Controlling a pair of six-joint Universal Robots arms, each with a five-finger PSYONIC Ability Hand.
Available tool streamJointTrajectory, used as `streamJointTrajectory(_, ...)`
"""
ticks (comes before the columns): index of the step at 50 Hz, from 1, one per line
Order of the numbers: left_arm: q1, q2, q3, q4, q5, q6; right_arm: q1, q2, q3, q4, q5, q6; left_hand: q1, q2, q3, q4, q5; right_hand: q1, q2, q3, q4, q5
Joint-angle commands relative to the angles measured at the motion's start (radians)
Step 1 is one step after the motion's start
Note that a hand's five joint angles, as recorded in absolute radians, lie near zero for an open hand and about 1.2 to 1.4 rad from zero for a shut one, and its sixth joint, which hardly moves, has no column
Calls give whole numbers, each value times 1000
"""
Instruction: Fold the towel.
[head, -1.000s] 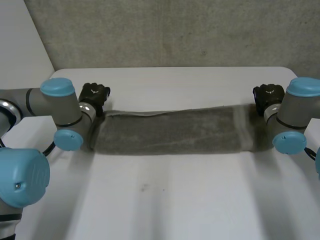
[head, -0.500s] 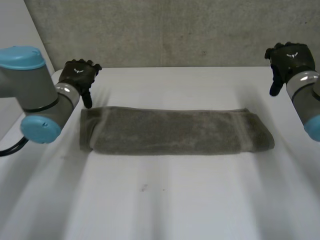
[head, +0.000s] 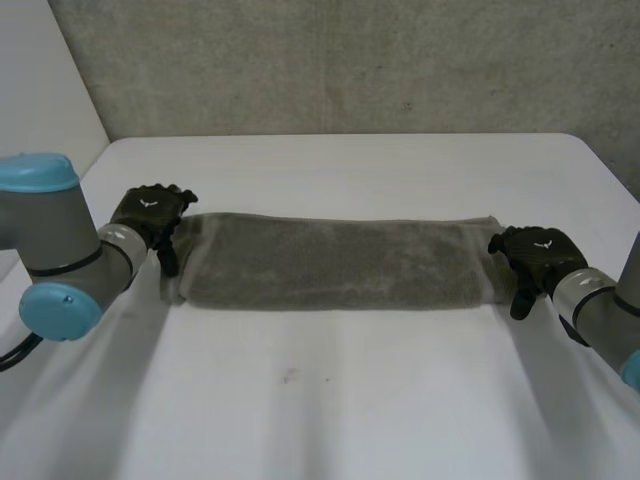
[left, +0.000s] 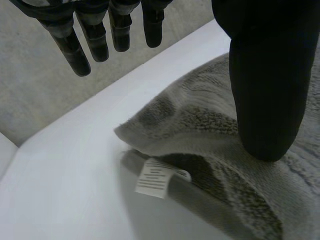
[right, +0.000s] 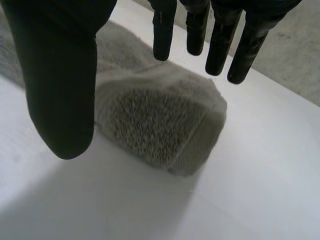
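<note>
Fingers (left: 82, 50) of left hand (head: 148, 212) straight and spread, hanging clear of cloth, nothing held. Thumb (left: 265, 90) down on top layer of towel (head: 330, 262) near its left end corner; touching or pressing, cannot tell. White tag (left: 156, 181) poking out from between layers just under that corner, print too small to read.

Fingers (right: 217, 47) of right hand (head: 535, 255) also straight, apart from thumb (right: 60, 80) – wide open, gripping nothing. Rolled right end of towel below the gap between them; contact hard to make out from the wrist camera.

From the head camera: towel folded into a long narrow strip lying across the middle of the white table (head: 330, 400), one hand at each short end. Left end partly hidden behind left hand. Left arm (head: 60, 250) and right arm (head: 600, 315) cut off at the frame edges.
</note>
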Motion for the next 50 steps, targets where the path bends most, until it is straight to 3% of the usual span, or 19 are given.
streamJointTrajectory(1,-10,-8,-17,0,-1,-60,-18,83,-24,-105,14,-40,32,32,34,35,17,192,207,185,186,180)
streamJointTrajectory(5,-16,-10,-20,0,-1,-61,-28,98,-24,-139,16,-80,32,32,34,35,17,374,389,367,369,362)
streamJointTrajectory(7,-18,-10,-20,0,-1,-61,-36,109,-27,-183,30,-96,32,32,34,35,17,882,897,875,877,870)
streamJointTrajectory(8,-21,-10,-20,0,-1,-62,-36,109,-27,-183,30,-96,32,32,34,35,17,885,900,878,880,873)
streamJointTrajectory(9,-21,-10,-22,0,-1,-62,-45,109,-27,-207,48,-97,32,32,34,35,17,1084,1099,1078,1079,1073)
streamJointTrajectory(15,-33,-16,-28,2,-1,-65,-67,92,-27,-245,128,-103,32,32,34,35,17,1086,1101,1080,1081,1075)
streamJointTrajectory(23,-75,-94,-11,23,-7,-65,-70,72,-13,-238,131,-111,32,32,34,35,17,1086,1101,1080,1081,1075)
streamJointTrajectory(37,-81,-96,-8,38,-13,-53,-91,74,-13,-241,135,-212,41,41,42,44,26,1086,1101,1080,1081,1075)
streamJointTrajectory(42,-75,-93,-17,38,-22,-51,-177,66,-42,-232,135,-234,41,41,42,44,26,1086,1101,1080,1081,1075)
streamJointTrajectory(50,-96,-59,-42,26,-21,-62,-202,58,-85,-183,134,-292,41,41,42,44,26,1086,1101,1080,1081,1075)
